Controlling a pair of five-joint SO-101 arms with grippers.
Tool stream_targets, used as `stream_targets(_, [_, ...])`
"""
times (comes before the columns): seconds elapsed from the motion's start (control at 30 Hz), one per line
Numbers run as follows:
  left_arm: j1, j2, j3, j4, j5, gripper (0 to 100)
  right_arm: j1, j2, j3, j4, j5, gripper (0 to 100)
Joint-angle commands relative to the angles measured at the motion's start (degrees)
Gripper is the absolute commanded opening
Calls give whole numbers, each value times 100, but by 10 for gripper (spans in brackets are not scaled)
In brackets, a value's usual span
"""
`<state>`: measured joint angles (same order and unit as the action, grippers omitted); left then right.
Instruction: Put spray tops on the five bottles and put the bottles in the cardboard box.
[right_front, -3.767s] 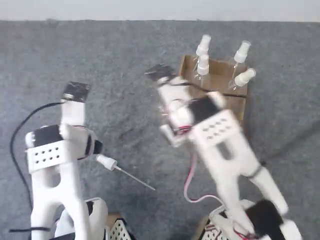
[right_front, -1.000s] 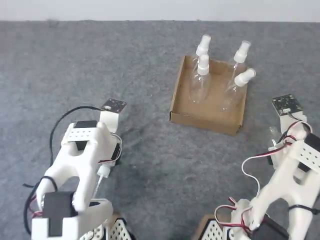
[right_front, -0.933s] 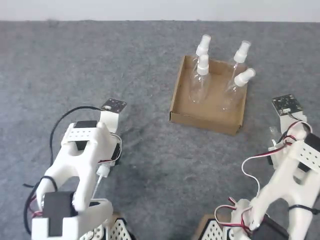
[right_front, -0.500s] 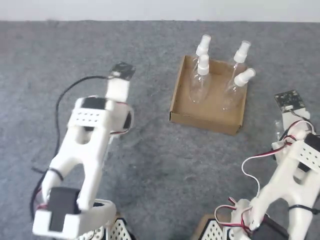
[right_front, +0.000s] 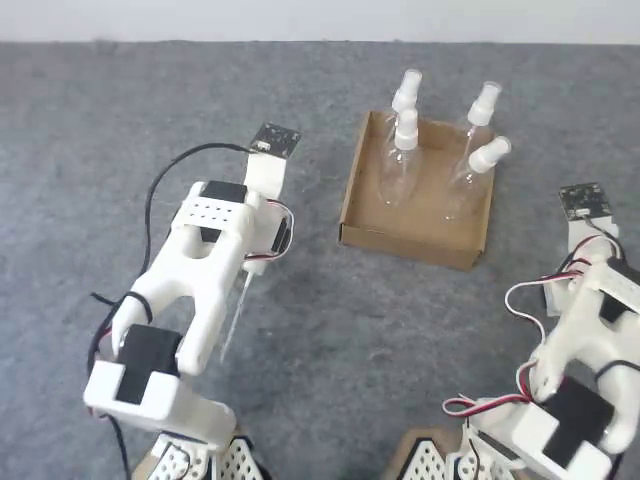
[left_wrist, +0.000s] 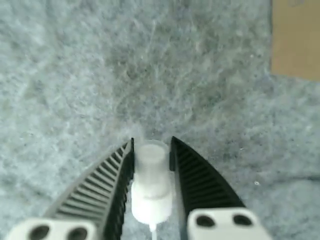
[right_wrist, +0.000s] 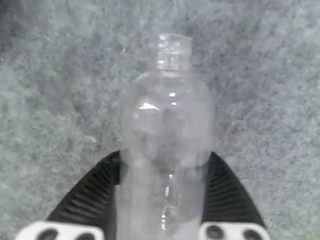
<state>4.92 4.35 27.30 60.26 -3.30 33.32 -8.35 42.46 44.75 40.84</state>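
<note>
your left tool (left_wrist: 150, 147) is clamped on a spray top (left_wrist: 150, 192) left of the cardboard box (right_front: 405, 241). your right tool (right_wrist: 165, 161) grips an open-necked bottle (right_wrist: 167, 115) by the tabletop's (right_front: 100, 120) right edge. 4 capped bottles (right_front: 400, 172) sit in the box.

Carpet (right_front: 120, 110): mottled grey.
Cardboard box (right_front: 400, 240): plain brown.
Spray top (left_wrist: 151, 180): white.
Bottle (right_wrist: 167, 115): clear, colourless.
Left gripper (left_wrist: 151, 145), right gripper (right_wrist: 165, 157): black, ribbed.
Left arm (right_front: 205, 265), right arm (right_front: 585, 335): white, black motors.
</note>
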Motion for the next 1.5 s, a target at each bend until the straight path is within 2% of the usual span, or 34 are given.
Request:
stream_targets(0.0, [-26, -88, -268, -44, -105, 115, 13, -75, -369, -145, -79, 234])
stream_targets(0.4, [-35, 18, -75, -158, -255, 130, -4, -66, -484, -119, -88, 252])
stream_targets(0.53, [-176, 299, 180, -545, -264, 129, -136, 57, -1143, 567, -88, 252])
stream_targets(0.63, [-220, 457, 171, -580, -264, 97, -198, 233, -1714, 980, -105, 252])
stream_targets(0.8, [-158, 431, 163, -571, -255, 32, -189, 725, -2022, 1015, -70, 252])
stream_targets(0.97, [-167, -545, 75, -132, -202, 9, -215, 1253, -2330, 1024, -79, 252])
stream_targets(1.23, [-220, -3051, 136, 1231, -220, 10, -330, 2053, -2963, 1033, -105, 245])
stream_targets(1.47, [-220, -3560, 259, 1512, -246, 10, -321, 2431, -3077, 1033, -79, 89])
